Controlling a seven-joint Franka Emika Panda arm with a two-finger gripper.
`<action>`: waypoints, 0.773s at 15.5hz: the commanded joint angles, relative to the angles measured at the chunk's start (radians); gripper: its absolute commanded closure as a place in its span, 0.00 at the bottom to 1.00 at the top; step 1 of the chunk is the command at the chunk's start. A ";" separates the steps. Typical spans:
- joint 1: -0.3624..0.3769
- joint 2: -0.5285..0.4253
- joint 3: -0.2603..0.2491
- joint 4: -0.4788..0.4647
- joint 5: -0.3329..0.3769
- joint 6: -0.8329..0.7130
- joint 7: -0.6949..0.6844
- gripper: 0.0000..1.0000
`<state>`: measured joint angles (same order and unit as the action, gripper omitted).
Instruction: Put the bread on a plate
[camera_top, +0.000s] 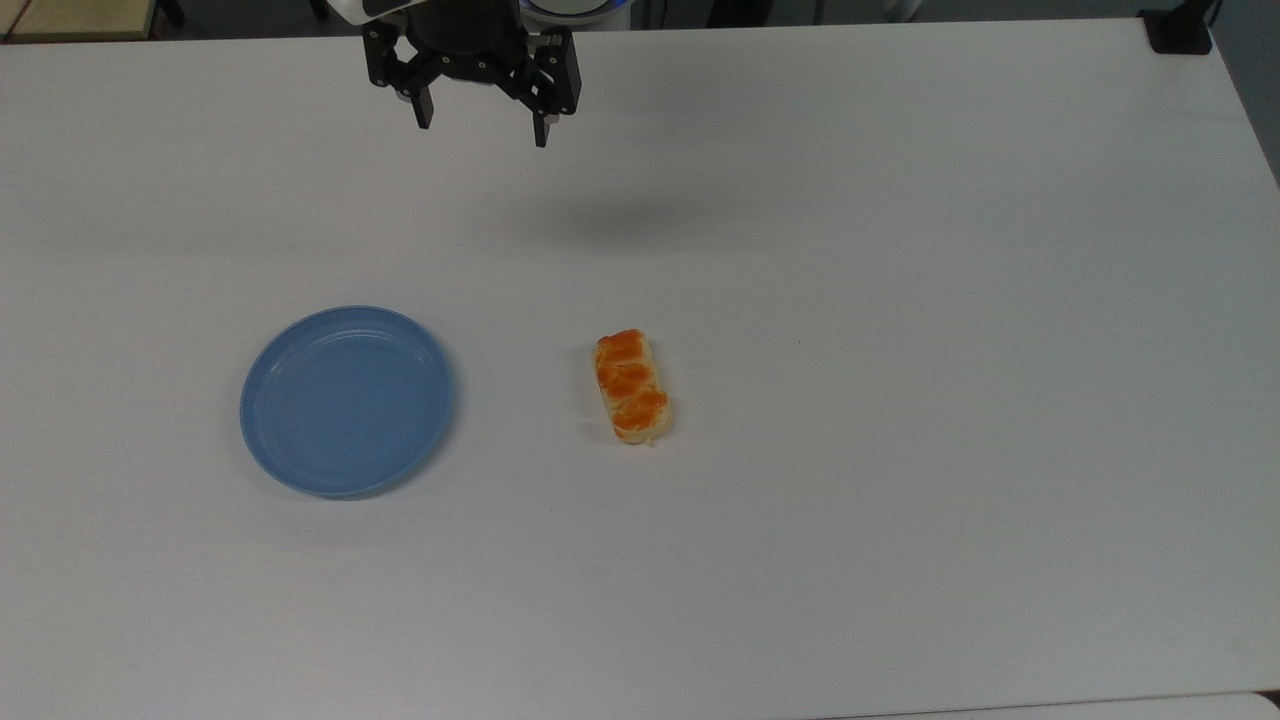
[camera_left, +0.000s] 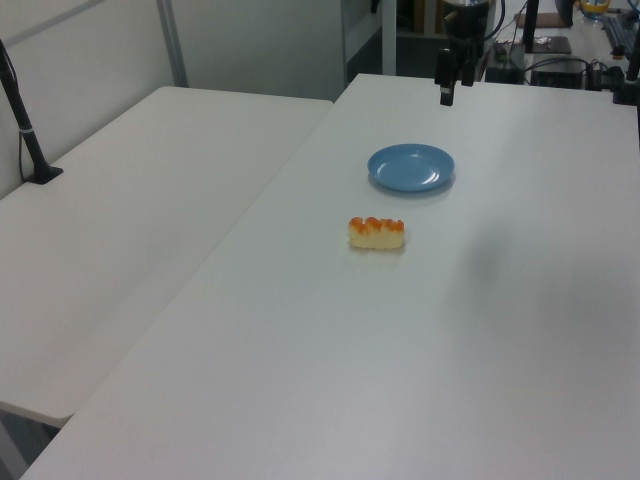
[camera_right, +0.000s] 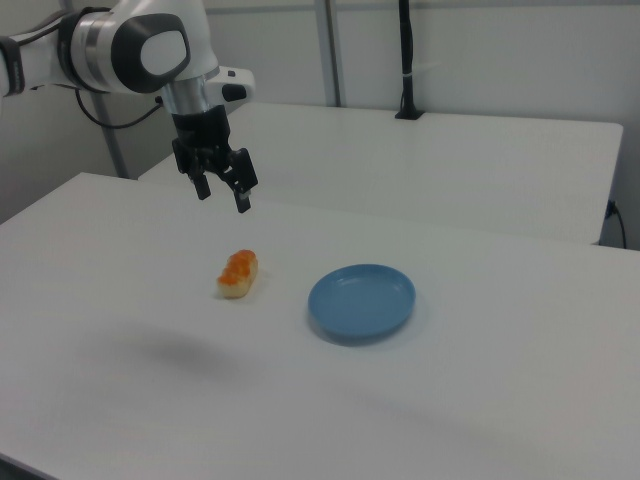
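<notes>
Nothing is grasped yet — the gripper (camera_top: 478, 122) hangs spread and empty, high above the table (camera_top: 900, 300). Bread (camera_top: 632, 387) lies beside the plate (camera_top: 346, 400), apart. Next, I judge: descend over the bread's narrow width.

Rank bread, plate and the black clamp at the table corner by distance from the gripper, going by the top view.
From the gripper, top view:
1. Bread and plate: too close to call. The bread lies below and toward the top view's right, the plate below and toward the top view's left.
2. Black clamp: plainly farthest, at the table's upper right corner.
</notes>
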<state>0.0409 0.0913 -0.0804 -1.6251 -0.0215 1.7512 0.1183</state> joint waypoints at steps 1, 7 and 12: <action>0.002 -0.018 -0.030 0.004 0.023 -0.004 -0.063 0.00; 0.008 -0.009 -0.027 -0.001 0.028 0.029 -0.065 0.00; 0.019 0.051 -0.021 -0.002 0.051 0.137 -0.062 0.00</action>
<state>0.0469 0.1063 -0.0978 -1.6180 -0.0100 1.8110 0.0790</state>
